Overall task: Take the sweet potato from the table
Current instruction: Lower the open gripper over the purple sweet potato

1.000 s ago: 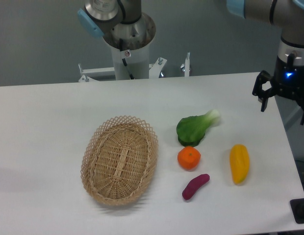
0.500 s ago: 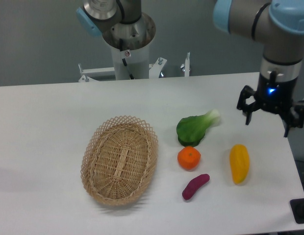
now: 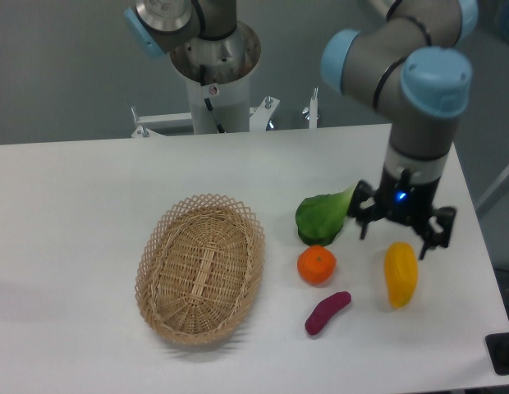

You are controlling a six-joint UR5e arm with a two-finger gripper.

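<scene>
My end effector (image 3: 401, 232) hangs above the right part of the bench (image 3: 74, 205), its fingers spread apart with nothing between them; one fingertip points down beside the leafy green vegetable (image 3: 322, 215) and the other sits over the top end of the yellow oblong vegetable (image 3: 401, 274). The sweet potato (image 3: 327, 312) lies flat on the bench toward the front edge, right of centre, a slim dark purple piece angled so that its upper end points to the right. It is apart from my end effector and nothing touches it. Just behind it, nearer the middle of the bench, sits the orange (image 3: 317, 265), close to the sweet potato but not in contact that I can see. The orange rests against the front of the leafy green vegetable. The yellow oblong vegetable lies upright in the picture near the right edge, to the right of the sweet potato. A woven oval basket (image 3: 200, 268) stands left of the orange, around the middle of the bench. My arm's base column (image 3: 215, 78) rises behind the far edge.
</scene>
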